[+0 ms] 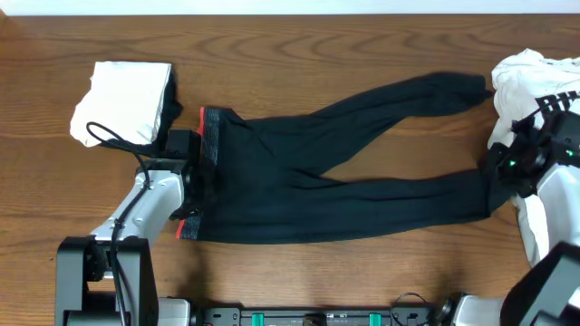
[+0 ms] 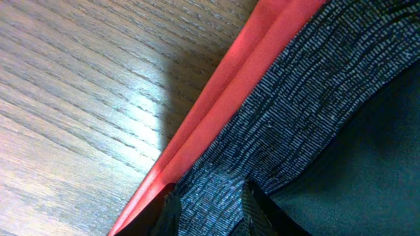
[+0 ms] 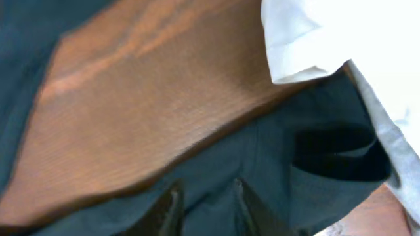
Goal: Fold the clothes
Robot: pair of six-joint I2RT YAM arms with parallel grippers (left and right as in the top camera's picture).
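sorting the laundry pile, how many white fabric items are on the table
2: a folded white cloth at the far left, a crumpled white garment at the right edge. More may be hidden off-frame.

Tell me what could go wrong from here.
The right gripper works a leg end right beside the white T-shirt and may snag that too. The leggings have their legs lying apart, so lifting one could leave the other behind. The left gripper is at only the waistband edge, which might slip.

A glossy brown wood-grain table (image 1: 362, 54) meets a pale strip (image 1: 272, 5) at its far edge.
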